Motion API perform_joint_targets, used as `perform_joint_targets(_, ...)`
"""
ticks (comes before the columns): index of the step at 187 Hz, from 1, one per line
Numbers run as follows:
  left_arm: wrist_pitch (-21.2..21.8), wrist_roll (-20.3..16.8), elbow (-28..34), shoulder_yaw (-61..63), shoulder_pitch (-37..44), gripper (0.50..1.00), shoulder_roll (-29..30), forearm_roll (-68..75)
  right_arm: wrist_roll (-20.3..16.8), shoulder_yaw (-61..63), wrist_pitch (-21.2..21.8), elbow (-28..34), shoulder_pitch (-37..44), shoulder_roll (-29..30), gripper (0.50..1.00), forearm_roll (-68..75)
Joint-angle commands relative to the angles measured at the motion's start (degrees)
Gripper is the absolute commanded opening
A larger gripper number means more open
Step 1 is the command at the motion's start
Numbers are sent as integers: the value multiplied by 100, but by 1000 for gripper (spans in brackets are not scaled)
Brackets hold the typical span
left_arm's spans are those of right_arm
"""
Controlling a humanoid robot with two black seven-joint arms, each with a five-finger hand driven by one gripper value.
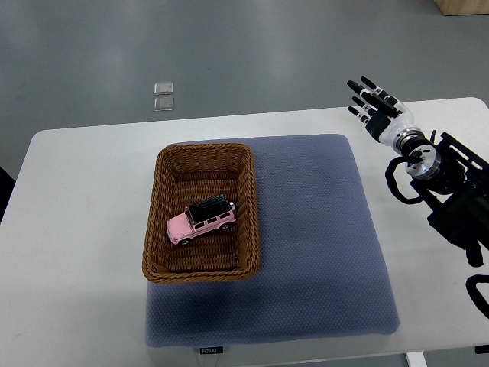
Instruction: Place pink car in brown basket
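Already the car (201, 219) is lying inside the basket (163, 183); right hand (376, 108) is hovering, fingers spread, empty, at the desk's far right corner.

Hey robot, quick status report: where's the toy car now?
Right hand open, off the mat's far right corner. Pink car sits inside brown basket. Nothing in the way.

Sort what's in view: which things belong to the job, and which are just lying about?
Job:
car, lying in the basket
basket
right hand, open, off past the mat's far right corner

Lying about:
blue mat under the basket
two small clear squares on the floor
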Motion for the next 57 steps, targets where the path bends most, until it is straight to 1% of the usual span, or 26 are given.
perform_joint_targets(1,0,0,0,-1,0,1000,0,0,4,-7,-52,-18,-7,-12,911,0)
perform_joint_targets(57,0,0,0,-1,0,1000,0,0,13,19,-70,-27,-7,-12,911,18)
